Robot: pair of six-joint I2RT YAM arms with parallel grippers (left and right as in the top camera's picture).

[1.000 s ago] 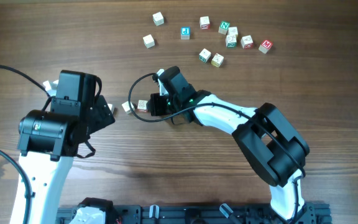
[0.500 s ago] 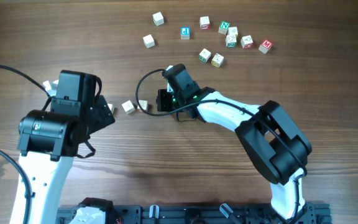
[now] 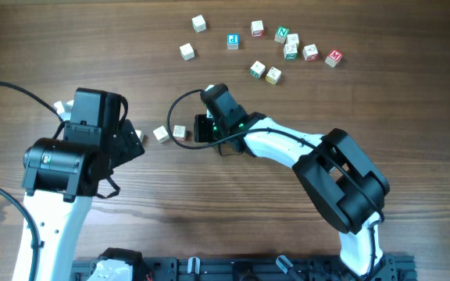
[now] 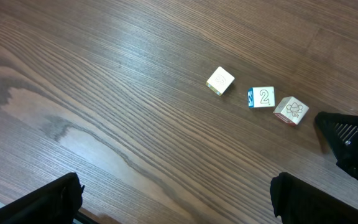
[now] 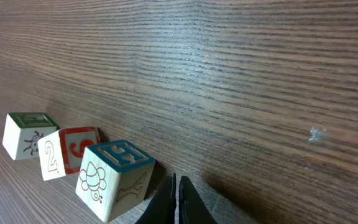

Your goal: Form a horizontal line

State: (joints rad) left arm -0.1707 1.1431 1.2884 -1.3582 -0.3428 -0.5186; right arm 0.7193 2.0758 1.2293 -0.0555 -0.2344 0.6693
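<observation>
Three cream letter cubes make the horizontal line on the wood. In the left wrist view the cube marked 2 nearly touches the right-hand cube. The left-hand cube stands a small gap away. In the right wrist view the nearest cube lies just left of my shut right gripper, which holds nothing. From overhead two of the cubes show beside the right gripper. My left gripper hangs open and empty over bare wood, left of the row.
Several loose coloured-letter cubes are scattered at the far side of the table, with two plain ones further left. A black cable loops by the right wrist. A pale cube peeks out beside the left arm.
The right gripper drew back rightward off the row's end cube, then edged slightly left again. The left arm stayed still.
</observation>
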